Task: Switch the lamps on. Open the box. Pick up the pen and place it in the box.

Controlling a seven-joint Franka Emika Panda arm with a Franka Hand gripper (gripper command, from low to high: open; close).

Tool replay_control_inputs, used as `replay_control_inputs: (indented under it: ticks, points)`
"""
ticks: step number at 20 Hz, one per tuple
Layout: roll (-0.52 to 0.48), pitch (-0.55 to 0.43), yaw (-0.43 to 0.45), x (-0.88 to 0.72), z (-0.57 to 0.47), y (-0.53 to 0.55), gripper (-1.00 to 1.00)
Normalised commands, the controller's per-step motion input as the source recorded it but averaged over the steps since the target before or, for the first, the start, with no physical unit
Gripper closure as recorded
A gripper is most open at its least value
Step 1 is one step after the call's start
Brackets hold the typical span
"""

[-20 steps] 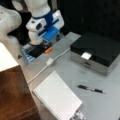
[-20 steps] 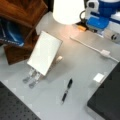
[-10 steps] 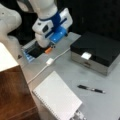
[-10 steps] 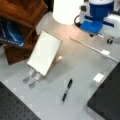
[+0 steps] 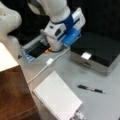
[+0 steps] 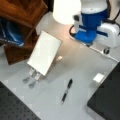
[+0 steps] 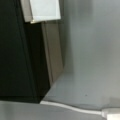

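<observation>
Both front views show the robot arm's white and blue wrist well above the far part of the grey table. The tool at its end points down near a small orange-tipped object and a white cable with a small white plug block. Whether its jaws are apart or closed, and whether they hold anything, cannot be told; the wrist view does not show the tool itself.

The box lies closed on the table at a front view's right, black lid down, silvery side and small white tag facing forward. In the wrist view the box fills the left half, its tag at the top, with the cable curving along the bottom.

The pen lies flat on the bare table in front of the box, apart from it and well apart from the tool. In a front view the pen rests between a tilted white pad and the box corner.

A lamp shows only as a pale shade at a front view's top edge, just beside the arm. A brown wooden block stands at a front view's left.
</observation>
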Motion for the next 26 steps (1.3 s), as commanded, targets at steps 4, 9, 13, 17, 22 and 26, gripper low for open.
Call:
replay_control_inputs:
  ticks: [4, 9, 13, 17, 22, 26]
  points:
    - [0.137, -0.037, -0.002, 0.29, -0.07, 0.03, -1.00]
    - [0.259, -0.086, 0.073, 0.26, -0.15, 0.02, -1.00]
    - [0.306, -0.056, 0.084, 0.16, -0.14, 0.00, -1.00]
    - [0.276, -0.057, 0.048, 0.10, -0.12, -0.07, -1.00]
    - [0.311, -0.059, 0.058, 0.08, -0.09, -0.10, -1.00]
    - [0.254, -0.025, 0.023, 0.09, -0.19, -0.06, -1.00]
